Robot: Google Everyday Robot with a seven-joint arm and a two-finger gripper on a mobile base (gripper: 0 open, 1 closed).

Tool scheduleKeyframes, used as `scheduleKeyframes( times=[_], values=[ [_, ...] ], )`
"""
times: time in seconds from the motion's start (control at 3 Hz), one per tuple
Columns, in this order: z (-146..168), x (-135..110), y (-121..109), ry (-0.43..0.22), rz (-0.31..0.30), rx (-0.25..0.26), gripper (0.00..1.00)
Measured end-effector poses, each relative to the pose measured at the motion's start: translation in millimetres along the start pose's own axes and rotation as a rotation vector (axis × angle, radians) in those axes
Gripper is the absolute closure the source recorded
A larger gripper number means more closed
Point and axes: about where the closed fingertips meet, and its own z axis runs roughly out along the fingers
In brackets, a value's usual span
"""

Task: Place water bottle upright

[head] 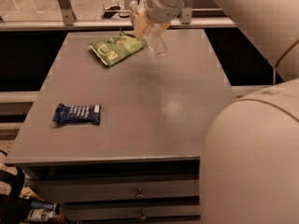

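The water bottle [153, 43] is a small clear ribbed plastic bottle. It hangs tilted in the air over the far part of the grey table [140, 111], with its lower end pointing down and to the right. My gripper [142, 26] reaches down from the top of the camera view and is shut on the bottle's middle. The bottle's top end sticks out above the fingers [138, 28]. The bottle does not touch the tabletop.
A green snack bag [115, 49] lies on the table just left of the bottle. A dark blue wrapped bar [77, 114] lies near the left front edge. My white arm [252, 157] fills the right side of the view. Drawers [139, 193] sit under the tabletop.
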Motion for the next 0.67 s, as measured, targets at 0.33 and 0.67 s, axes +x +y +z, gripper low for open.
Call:
scheduleKeyframes(
  times=[0.33, 0.67],
  values=[
    [-13, -13, -2, -0.086, -0.123, -0.098, 1.00],
    [-24, -21, 0, -0.131, -0.228, -0.150, 1.00]
  ],
)
